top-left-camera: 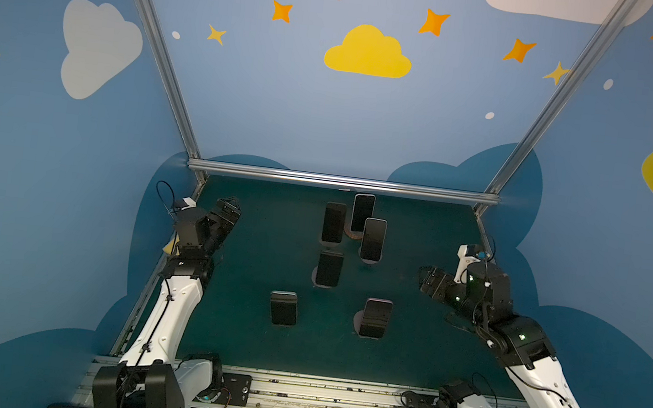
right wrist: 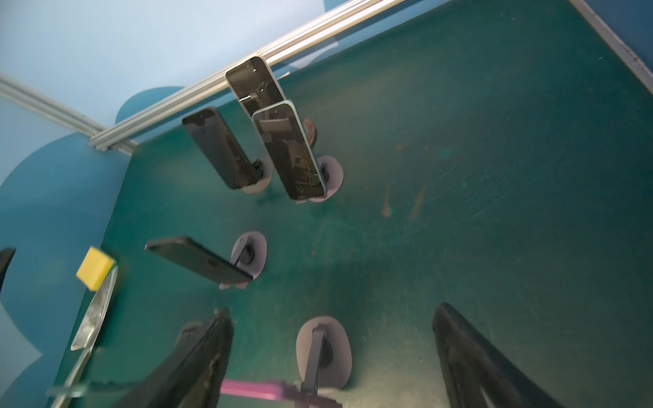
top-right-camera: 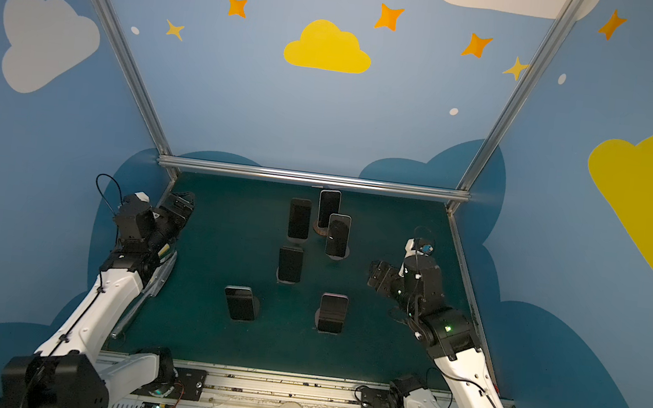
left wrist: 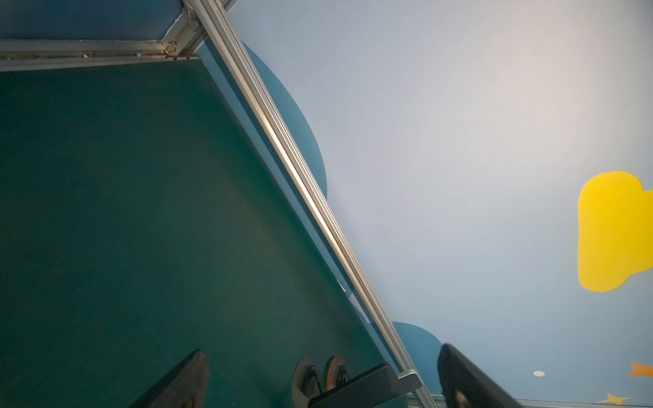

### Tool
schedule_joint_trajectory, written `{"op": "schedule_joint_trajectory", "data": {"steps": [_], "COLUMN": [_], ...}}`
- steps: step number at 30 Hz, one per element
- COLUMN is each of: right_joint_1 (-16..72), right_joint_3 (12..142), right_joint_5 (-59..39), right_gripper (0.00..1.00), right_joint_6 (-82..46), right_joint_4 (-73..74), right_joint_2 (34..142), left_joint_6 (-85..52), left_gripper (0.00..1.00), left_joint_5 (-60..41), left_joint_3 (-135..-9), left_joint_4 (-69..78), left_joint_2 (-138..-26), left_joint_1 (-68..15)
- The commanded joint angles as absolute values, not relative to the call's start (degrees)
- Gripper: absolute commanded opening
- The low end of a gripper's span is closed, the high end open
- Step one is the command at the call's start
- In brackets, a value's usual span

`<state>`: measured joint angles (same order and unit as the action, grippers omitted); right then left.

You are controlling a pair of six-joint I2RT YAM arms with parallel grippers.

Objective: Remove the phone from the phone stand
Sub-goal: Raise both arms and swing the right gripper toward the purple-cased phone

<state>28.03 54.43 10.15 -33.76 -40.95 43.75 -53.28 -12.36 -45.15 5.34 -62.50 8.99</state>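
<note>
- The left tool (top-left-camera: 228,206) hangs over the far left edge of the green surface (top-left-camera: 417,349), jaws spread wide and holding nothing; the left wrist view shows green surface, metal rail and wall, with a dark object low between its fingers (left wrist: 183,381).
- Beside that arm, at the surface's left edge, lie a yellow sponge (right wrist: 94,268) and a long metal strip (right wrist: 93,318); neither matters for this job.
- Six phones stand on stands in the middle. Front left is a dark phone (top-left-camera: 283,308); behind it a middle phone (top-left-camera: 329,269); at the back three stand close together (top-left-camera: 362,212).
- No boxes, trays or bins are in view; the stands are the only holders, and each one carries a phone.
- Front right is the phone with a pink edge (top-left-camera: 375,318), leaning on its grey stand (right wrist: 323,348). It seems the likeliest target, being nearest the right tool.
- The right tool (top-left-camera: 427,281) hovers to the right of the phones, jaws spread, empty, well clear of them.
- To do it well: bring the jaws over the phone's long edges, close gently, then lift up along the stand's lean so the stand stays put.
</note>
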Motion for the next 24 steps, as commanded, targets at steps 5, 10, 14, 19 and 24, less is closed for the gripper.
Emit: {"op": "schedule_joint_trajectory", "data": {"steps": [5,10,14,19,24], "right_joint_1": [41.4,53.4,62.5,73.1,77.9], "right_joint_3": [53.9,55.7,58.6,58.8,57.4], "right_joint_5": [22.8,31.4,39.2,47.1,49.2], "right_gripper": [0.89,0.9,0.9,0.9,0.91], "right_joint_6": [-40.9,-44.5,-47.4,-55.5,-59.7], "right_joint_4": [-45.5,-46.8,-48.8,-49.8,-49.3], "right_joint_2": [41.6,45.3,49.9,53.6,56.4], "left_joint_6": [-50.9,-51.7,-51.9,-47.3,-38.6], "left_gripper": [1.0,1.0,1.0,0.99,1.0], "left_joint_5": [-21.3,-23.3,-24.3,-22.7,-14.3], "left_joint_3": [-49.0,-49.3,-49.6,-51.5,-53.4], "left_joint_4": [5.2,5.6,5.8,2.0,-4.7], "left_joint_2": [-64.3,-64.3,-63.9,-63.0,-58.9], "left_joint_1": [9.4,8.8,8.4,5.9,-1.2]}}
